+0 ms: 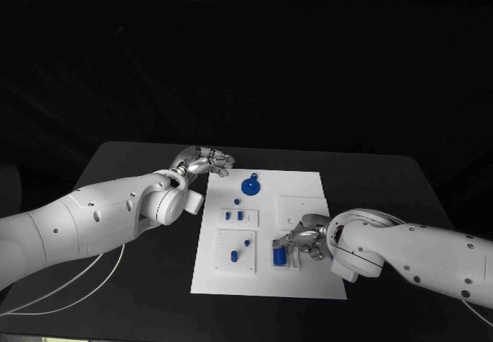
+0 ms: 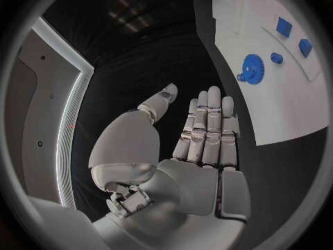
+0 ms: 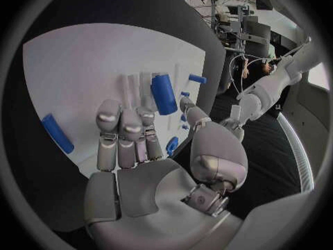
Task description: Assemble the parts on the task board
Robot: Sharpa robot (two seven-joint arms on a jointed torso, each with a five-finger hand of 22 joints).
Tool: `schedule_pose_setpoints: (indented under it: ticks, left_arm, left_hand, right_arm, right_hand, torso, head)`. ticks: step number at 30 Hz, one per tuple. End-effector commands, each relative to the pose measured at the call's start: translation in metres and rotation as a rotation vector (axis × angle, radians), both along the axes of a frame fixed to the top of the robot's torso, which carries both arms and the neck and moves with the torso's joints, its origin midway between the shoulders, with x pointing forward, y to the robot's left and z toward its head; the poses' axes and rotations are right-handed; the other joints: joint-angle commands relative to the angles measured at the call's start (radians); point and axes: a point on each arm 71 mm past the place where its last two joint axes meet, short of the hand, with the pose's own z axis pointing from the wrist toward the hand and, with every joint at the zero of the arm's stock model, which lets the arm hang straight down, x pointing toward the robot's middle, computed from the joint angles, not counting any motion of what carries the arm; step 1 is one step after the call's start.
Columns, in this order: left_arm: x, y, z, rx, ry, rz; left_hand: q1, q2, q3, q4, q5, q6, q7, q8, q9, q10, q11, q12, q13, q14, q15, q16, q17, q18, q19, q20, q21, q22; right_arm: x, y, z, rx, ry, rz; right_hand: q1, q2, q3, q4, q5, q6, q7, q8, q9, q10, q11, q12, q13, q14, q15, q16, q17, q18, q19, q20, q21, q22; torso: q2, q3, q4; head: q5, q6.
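Board: white board lies mid-worktop.
Peg: blue peg lies on the board's near part, long axis running near to far.
Right robot hand: released, fingers apart, holding nothing; it hovers just beside the peg, which lies toward the fingertips.
Left robot hand: released, at the far left corner, well apart from the peg.
Nearer: right, judged best placed.

Matt white task board with smooth blue plastic parts on a matt black table.
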Motion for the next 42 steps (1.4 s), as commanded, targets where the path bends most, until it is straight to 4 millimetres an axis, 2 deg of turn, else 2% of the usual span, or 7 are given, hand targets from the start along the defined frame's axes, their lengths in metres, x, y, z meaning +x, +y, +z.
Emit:
schedule_pose_setpoints:
  ticks: [1, 10, 18, 25, 32, 37, 42]
  left_arm:
    - [0.000, -0.003, 0.001, -0.012, -0.003, -0.015]
    - [0.000, -0.003, 0.001, -0.011, -0.002, -0.015]
    - [0.000, -0.002, 0.001, -0.011, -0.002, -0.015]
    - [0.000, -0.001, 0.001, -0.010, -0.001, -0.013]
    - [0.000, 0.000, 0.001, -0.010, -0.001, -0.011]
    - [0.000, 0.001, 0.001, -0.010, -0.001, -0.010]
    - [0.000, 0.003, 0.001, -0.008, -0.002, -0.006]
  left_hand:
    - [-0.005, 0.002, -0.007, 0.000, 0.000, -0.006, 0.001, 0.005, -0.002, -0.006, 0.000, -0.003, -0.002, 0.006, 0.004, -0.005, 0.002, 0.003, 0.002, 0.004, -0.005, 0.001]
    - [-0.006, 0.003, -0.007, 0.001, 0.000, -0.007, 0.002, 0.005, -0.002, -0.006, 0.000, -0.003, -0.002, 0.007, 0.004, -0.005, 0.003, 0.003, 0.002, 0.004, -0.005, 0.001]
    - [-0.006, 0.004, -0.007, 0.001, 0.000, -0.007, 0.002, 0.005, -0.002, -0.006, 0.000, -0.003, -0.002, 0.007, 0.004, -0.006, 0.003, 0.003, 0.002, 0.004, -0.006, 0.002]
    - [-0.006, 0.005, -0.008, 0.001, 0.000, -0.007, 0.001, 0.005, -0.003, -0.006, -0.001, -0.003, -0.002, 0.007, 0.004, -0.006, 0.004, 0.003, 0.002, 0.004, -0.006, 0.002]
    - [-0.006, 0.005, -0.008, 0.002, 0.000, -0.007, 0.001, 0.005, -0.003, -0.006, -0.001, -0.003, -0.002, 0.007, 0.004, -0.007, 0.004, 0.003, 0.003, 0.004, -0.007, 0.002]
    - [-0.006, 0.005, -0.008, 0.002, 0.000, -0.007, 0.001, 0.005, -0.003, -0.006, -0.001, -0.003, -0.002, 0.007, 0.004, -0.007, 0.005, 0.003, 0.003, 0.004, -0.007, 0.002]
    - [-0.006, 0.005, -0.008, 0.001, 0.000, -0.007, 0.001, 0.005, -0.003, -0.006, -0.001, -0.003, -0.002, 0.007, 0.003, -0.007, 0.005, 0.003, 0.003, 0.004, -0.007, 0.002]
  right_arm:
    - [-0.002, 0.003, -0.002, -0.003, 0.000, 0.020]
    - [-0.005, 0.003, 0.000, 0.004, -0.009, 0.036]
    - [-0.009, 0.002, 0.004, 0.016, -0.046, 0.065]
    - [-0.013, -0.003, 0.014, 0.064, -0.152, 0.127]
    - [-0.008, -0.010, 0.028, 0.055, -0.385, 0.229]
    - [-0.009, -0.010, 0.037, 0.075, -0.537, 0.364]
    - [-0.016, -0.001, 0.047, 0.053, -0.747, 0.600]
  right_hand:
    - [-0.014, 0.008, -0.028, -0.020, -0.005, -0.011, 0.000, -0.006, -0.003, -0.008, 0.001, -0.006, 0.002, -0.006, 0.000, -0.005, 0.002, 0.079, -0.007, -0.009, -0.006, 0.013]
    - [-0.024, 0.028, -0.061, -0.063, -0.005, -0.009, -0.002, -0.009, -0.004, -0.007, 0.001, -0.010, 0.006, -0.005, -0.002, -0.009, 0.004, 0.079, -0.008, -0.014, -0.010, 0.011]
    - [0.028, 0.063, -0.030, -0.086, -0.005, -0.002, -0.002, -0.009, -0.004, -0.001, 0.000, -0.011, 0.008, -0.002, -0.002, -0.010, 0.005, 0.079, -0.001, -0.016, -0.010, 0.011]
    - [0.058, 0.019, 0.022, -0.060, -0.005, 0.001, -0.001, -0.013, -0.006, 0.004, 0.001, -0.015, 0.011, 0.002, -0.001, -0.014, 0.005, 0.079, 0.007, -0.011, -0.012, 0.008]
    - [0.164, 0.002, 0.064, -0.088, -0.002, -0.017, 0.007, -0.025, -0.010, 0.003, 0.009, -0.016, 0.016, 0.004, 0.006, -0.019, 0.005, 0.079, 0.011, -0.009, -0.013, 0.009]
    - [0.305, -0.060, 0.148, -0.081, -0.006, -0.052, 0.018, -0.043, -0.015, 0.000, 0.020, -0.016, 0.019, 0.004, 0.015, -0.024, 0.005, 0.079, 0.014, -0.008, -0.018, 0.006]
    - [0.483, -0.083, 0.256, -0.094, -0.005, -0.106, 0.042, -0.068, -0.021, -0.032, 0.043, -0.009, 0.034, -0.025, 0.038, -0.041, 0.005, 0.078, -0.021, 0.006, -0.040, 0.005]
  torso:
    - [0.000, -0.0002, 0.0000]
    - [0.000, 0.0003, -0.0001]
    - [0.000, 0.0008, -0.0005]
    - [0.000, 0.0006, -0.0009]
    - [0.000, 0.0007, -0.0001]
    - [0.000, 0.0009, -0.0008]
    - [0.000, 0.0011, -0.0013]
  head:
    - [0.001, -0.001]
    - [0.000, 0.000]
    - [0.000, 0.003]
    - [0.000, 0.006]
    - [0.001, 0.009]
    - [0.002, 0.008]
    - [0.002, 0.008]
